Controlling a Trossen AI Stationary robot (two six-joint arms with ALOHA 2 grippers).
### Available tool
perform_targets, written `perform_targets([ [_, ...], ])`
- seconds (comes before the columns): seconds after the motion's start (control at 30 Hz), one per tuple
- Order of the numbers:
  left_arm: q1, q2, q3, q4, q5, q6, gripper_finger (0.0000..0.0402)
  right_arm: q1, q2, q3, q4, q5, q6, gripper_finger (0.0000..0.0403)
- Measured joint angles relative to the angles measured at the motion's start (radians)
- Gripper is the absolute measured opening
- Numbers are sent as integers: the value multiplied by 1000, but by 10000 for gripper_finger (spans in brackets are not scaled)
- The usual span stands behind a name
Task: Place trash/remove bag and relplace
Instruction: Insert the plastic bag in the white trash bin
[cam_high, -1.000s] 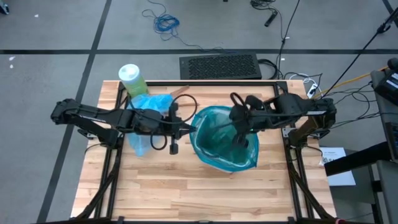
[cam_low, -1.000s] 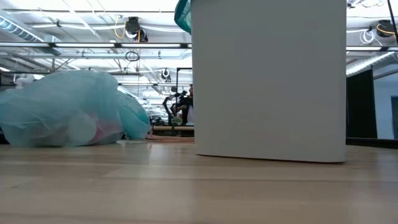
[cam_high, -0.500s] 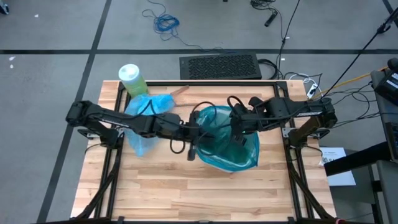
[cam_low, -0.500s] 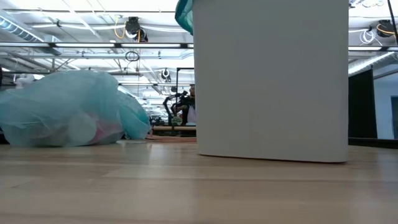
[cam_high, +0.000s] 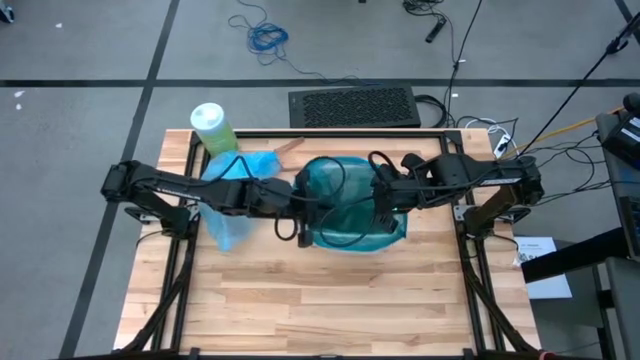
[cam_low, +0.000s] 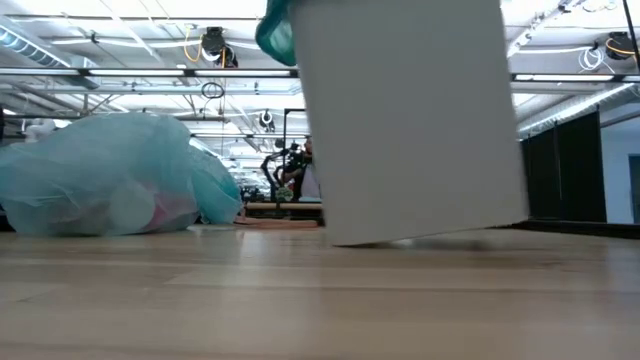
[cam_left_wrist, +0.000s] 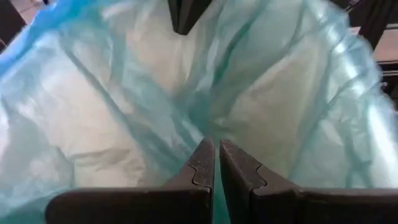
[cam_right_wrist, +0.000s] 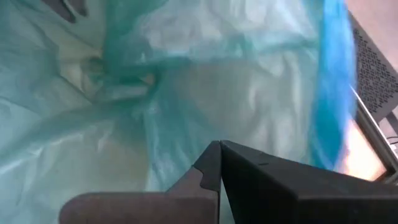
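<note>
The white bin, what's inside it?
A teal-green bag lines the white bin, and both tools reach in: left tool, right tool, each pressing on the plastic. The bag hides the bottom, so any trash can't be seen.

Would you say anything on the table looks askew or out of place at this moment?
Yes. In the low view the white wastebasket is tilted, one bottom edge lifted off the table. From above, both grippers, left and right, are at its teal-green liner. The filled light-blue bag lies on its side nearby.

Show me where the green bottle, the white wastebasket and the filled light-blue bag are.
green bottle (cam_high: 212, 124), high view, on its white cap.
white wastebasket (cam_low: 410, 120), low view, on its side wall.
filled light-blue bag (cam_low: 100, 175), low view, on its bulging side.
</note>
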Motion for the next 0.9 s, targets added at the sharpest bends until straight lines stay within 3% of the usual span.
perform_targets([
  [0.43, -3, -54, 0, -52, 3, 5, 24, -14, 0, 0, 5, 143, -39, 0],
  [0.9, -6, -52, 0, -99, 6, -1, 24, -219, 0, 0, 11, 148, -144, 0],
])
